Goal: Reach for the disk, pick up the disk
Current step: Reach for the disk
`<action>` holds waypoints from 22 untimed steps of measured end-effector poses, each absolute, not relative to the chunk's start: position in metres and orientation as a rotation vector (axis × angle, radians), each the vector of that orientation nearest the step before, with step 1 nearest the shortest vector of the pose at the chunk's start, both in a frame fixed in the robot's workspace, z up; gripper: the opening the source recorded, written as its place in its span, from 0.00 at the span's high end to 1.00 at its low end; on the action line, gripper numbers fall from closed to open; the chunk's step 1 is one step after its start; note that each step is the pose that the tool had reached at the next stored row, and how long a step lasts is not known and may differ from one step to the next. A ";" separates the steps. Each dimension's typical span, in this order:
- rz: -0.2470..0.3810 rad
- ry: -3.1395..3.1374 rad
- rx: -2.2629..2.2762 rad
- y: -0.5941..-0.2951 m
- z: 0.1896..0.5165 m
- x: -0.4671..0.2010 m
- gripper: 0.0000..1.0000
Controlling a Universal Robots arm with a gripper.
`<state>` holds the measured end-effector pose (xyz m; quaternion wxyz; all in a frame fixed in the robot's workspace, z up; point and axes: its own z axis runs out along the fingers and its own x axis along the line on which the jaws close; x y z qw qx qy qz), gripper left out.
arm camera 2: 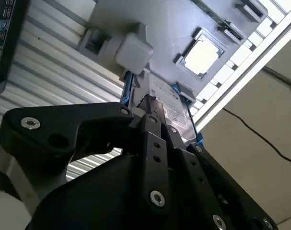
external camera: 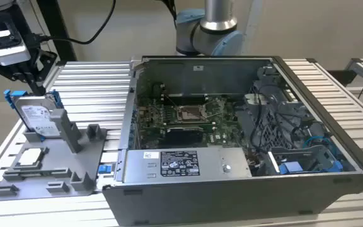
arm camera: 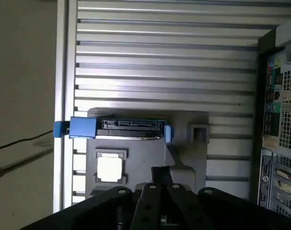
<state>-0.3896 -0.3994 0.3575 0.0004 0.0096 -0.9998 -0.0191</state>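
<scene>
A slatted metal table (external camera: 93,85) carries an open computer case (external camera: 232,203), which lies well apart from the gripper (external camera: 35,85) towards the exterior view's right. The case's green circuit board (external camera: 188,118), a long grey metal box (external camera: 181,163) with stickers and a tangle of cables (external camera: 314,142) are all exposed. The grey arm (external camera: 210,28) rises behind the case.

Directly under the gripper sits a grey plastic holder (external camera: 55,175) on the table. The disk (external camera: 38,116) stands upright on edge in a slot of that holder, its white label facing the exterior camera and blue rails (external camera: 9,98) along its sides. The black gripper hangs right over the disk's top edge, with nothing between the two. Whether it touches the disk cannot be told, but it is closed.

In the second wrist view the gripper (arm camera 2: 150,108) points down at the disk (arm camera 2: 167,98). In the first wrist view the disk (arm camera: 131,125) shows edge-on near the gripper (arm camera: 158,171).

A small square silver chip (external camera: 30,157) lies flat in a recess of the holder, beyond the disk's labelled face and lower than the gripper; it shows in both wrist views (arm camera 2: 202,55) (arm camera: 110,168). A small blue clip (external camera: 104,168) sits between the holder and the case.
</scene>
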 end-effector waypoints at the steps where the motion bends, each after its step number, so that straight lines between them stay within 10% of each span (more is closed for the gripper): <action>1: -0.060 -3.140 0.030 -0.399 0.358 -0.390 1.00; 22: -0.060 -3.140 0.030 -0.372 0.358 -0.390 1.00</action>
